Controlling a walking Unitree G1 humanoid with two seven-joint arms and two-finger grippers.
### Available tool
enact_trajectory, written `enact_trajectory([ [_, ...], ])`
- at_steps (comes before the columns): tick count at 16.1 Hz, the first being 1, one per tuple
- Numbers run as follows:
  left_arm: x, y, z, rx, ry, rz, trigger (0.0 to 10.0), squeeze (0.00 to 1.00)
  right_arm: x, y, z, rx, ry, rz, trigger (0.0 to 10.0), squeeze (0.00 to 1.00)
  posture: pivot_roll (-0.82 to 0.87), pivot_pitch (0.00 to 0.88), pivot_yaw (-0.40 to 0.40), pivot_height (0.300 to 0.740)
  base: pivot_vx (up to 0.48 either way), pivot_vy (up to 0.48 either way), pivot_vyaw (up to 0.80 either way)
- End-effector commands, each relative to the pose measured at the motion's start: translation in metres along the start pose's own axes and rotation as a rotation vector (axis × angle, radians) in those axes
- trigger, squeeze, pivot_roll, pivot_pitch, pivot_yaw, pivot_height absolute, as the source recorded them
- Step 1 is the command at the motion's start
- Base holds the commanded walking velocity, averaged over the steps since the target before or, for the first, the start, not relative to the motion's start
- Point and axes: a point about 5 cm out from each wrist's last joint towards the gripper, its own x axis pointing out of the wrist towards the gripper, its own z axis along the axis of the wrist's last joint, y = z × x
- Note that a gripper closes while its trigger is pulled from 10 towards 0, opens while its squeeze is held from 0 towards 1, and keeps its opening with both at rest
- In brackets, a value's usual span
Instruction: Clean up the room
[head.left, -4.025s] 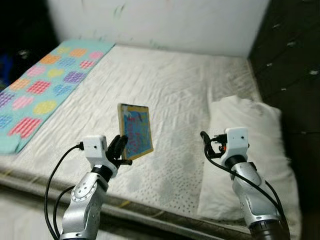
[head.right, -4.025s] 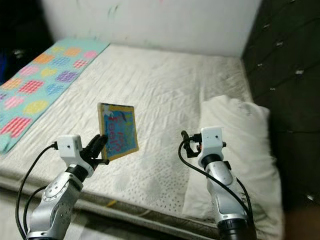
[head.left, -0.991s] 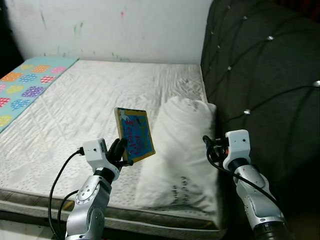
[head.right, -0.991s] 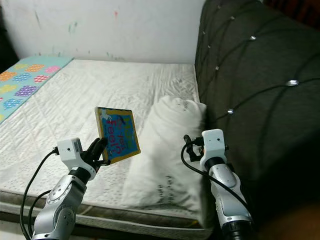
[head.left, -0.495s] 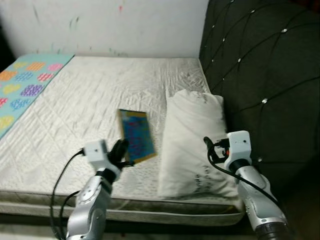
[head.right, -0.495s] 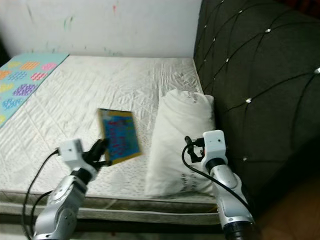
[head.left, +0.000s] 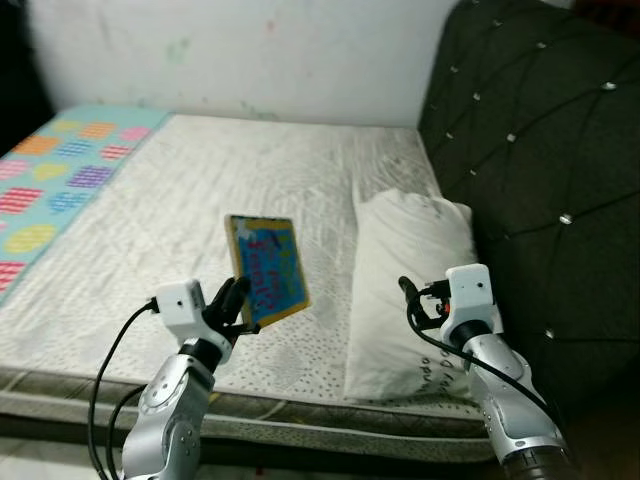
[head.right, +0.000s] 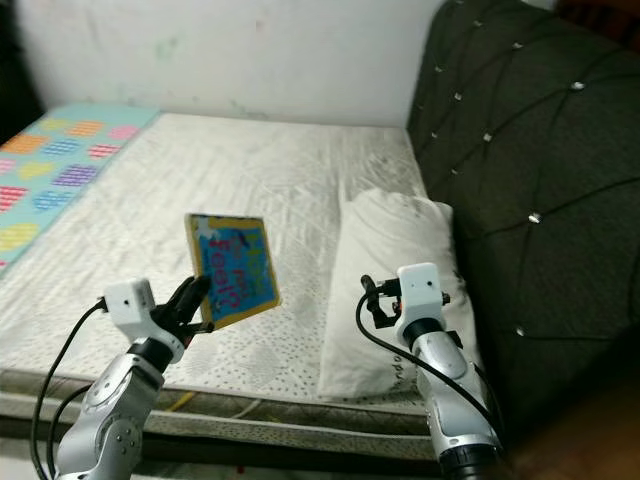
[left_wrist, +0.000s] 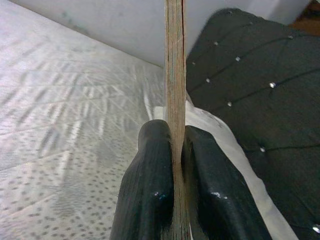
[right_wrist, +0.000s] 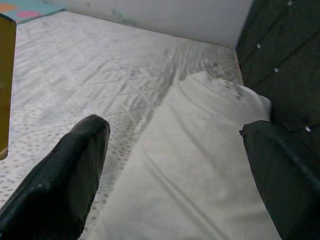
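- The left tool (head.left: 240, 302) is clamped on the left edge, near the lower corner, of a thin blue picture book with a yellow border (head.left: 267, 268); the left wrist view shows both black fingers (left_wrist: 150, 180) pressed flat against its two faces.
- The book is held upright in the air above the near part of the bare, white quilted mattress (head.left: 200, 200), just left of the white pillow (head.left: 410, 280), touching neither.
- The right tool (head.right: 378, 300) hangs over the pillow's near end with its fingers spread wide apart and nothing between them.
- Judged from this, one stray item is already picked up but not yet put away; no shelf, box or other place for it is in sight, so the carrying and setting down are left.
- The pillow lies lengthwise along the dark tufted headboard (head.left: 540, 150) on the right, and a turquoise blanket with coloured patches (head.left: 60, 170) lies at the far left; either may need straightening.
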Motion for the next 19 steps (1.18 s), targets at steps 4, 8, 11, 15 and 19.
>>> enact_trajectory([
  [4,0.0030,-0.0071,0.0118,0.019,-0.050,-0.048,10.0,0.00,0.0004,-0.0014,0.0025,-0.007,-0.006,-0.001,10.0,0.00,-0.16,0.000,0.002,0.740,0.443,0.000,0.00],
  [8,0.0037,-0.0041,0.0100,0.027,-0.030,-0.010,10.0,0.00,-0.0003,-0.0018,0.0019,-0.008,-0.004,-0.003,10.0,0.00,-0.17,0.000,0.004,0.740,0.275,0.000,0.00],
  [11,0.0048,-0.0008,0.0083,0.030,-0.017,0.023,10.0,0.00,-0.0005,-0.0021,0.0014,-0.010,-0.002,-0.003,10.0,0.00,-0.17,0.000,0.004,0.740,0.000,0.000,0.00],
  [15,0.0049,-0.0005,0.0078,0.006,-0.016,0.037,10.0,0.00,0.0002,-0.0036,0.0007,-0.011,0.004,-0.005,10.0,0.00,-0.16,0.000,0.002,0.740,0.000,0.000,0.00],
  [19,0.0047,-0.0010,0.0075,0.000,-0.016,0.029,10.0,0.00,0.0015,-0.0031,0.0012,-0.014,0.005,0.001,10.0,0.00,-0.16,0.000,0.000,0.740,0.000,0.343,-0.37],
])
